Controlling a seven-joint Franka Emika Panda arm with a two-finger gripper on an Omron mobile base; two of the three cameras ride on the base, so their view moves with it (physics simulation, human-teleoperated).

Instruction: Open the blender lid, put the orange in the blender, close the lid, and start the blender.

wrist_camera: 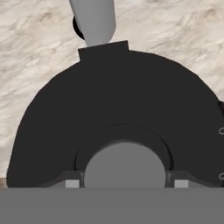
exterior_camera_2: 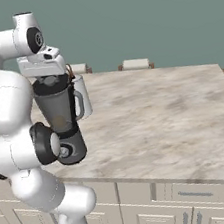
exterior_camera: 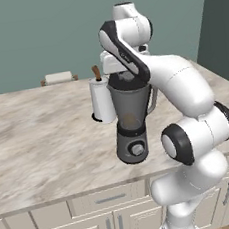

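Hanging directly over the tall blender (exterior_camera: pixel 131 119) with its dark grey base and translucent grey tapered jar, the white arm's hand sits right at the jar's top. Blender stands near the front edge of the pale marbled stone desk (exterior_camera: pixel 44 139), round silver front knob (exterior_camera: pixel 137 148) facing the cabinets, side handle (exterior_camera_2: pixel 77 102) toward the robot's right.

Claw (wrist_camera: pixel 124 181): the hand view looks straight down on the dark grey round disc-shaped blender lid (wrist_camera: pixel 118 109), which spans the jar's rim. Two small dark fingertips (wrist_camera: pixel 72 181) stand either side of the lid's raised grey centre knob (wrist_camera: pixel 124 166), close against it. Cannot tell whether they actually pinch the knob or merely bracket it. In the base views the hand's white body hides the claw but not the lid.

Small smooth bright-orange ball (exterior_camera: pixel 131 119): seen dimly as an orange-brown patch through the jar wall, low inside the jar, just above the base. Same patch from the right base view.

White paper-towel roll (exterior_camera: pixel 102 105) on a brown-tipped post stands just behind the blender to its left, very near it, contact unclear. In the hand view its grey-white cylinder rises past the lid's far edge.

Beyond the desk's far edge, tops of pale chair backs (exterior_camera_2: pixel 135 63) against a teal wall. White cabinet drawers with bar handles (exterior_camera: pixel 110 199) run beneath the desk front.
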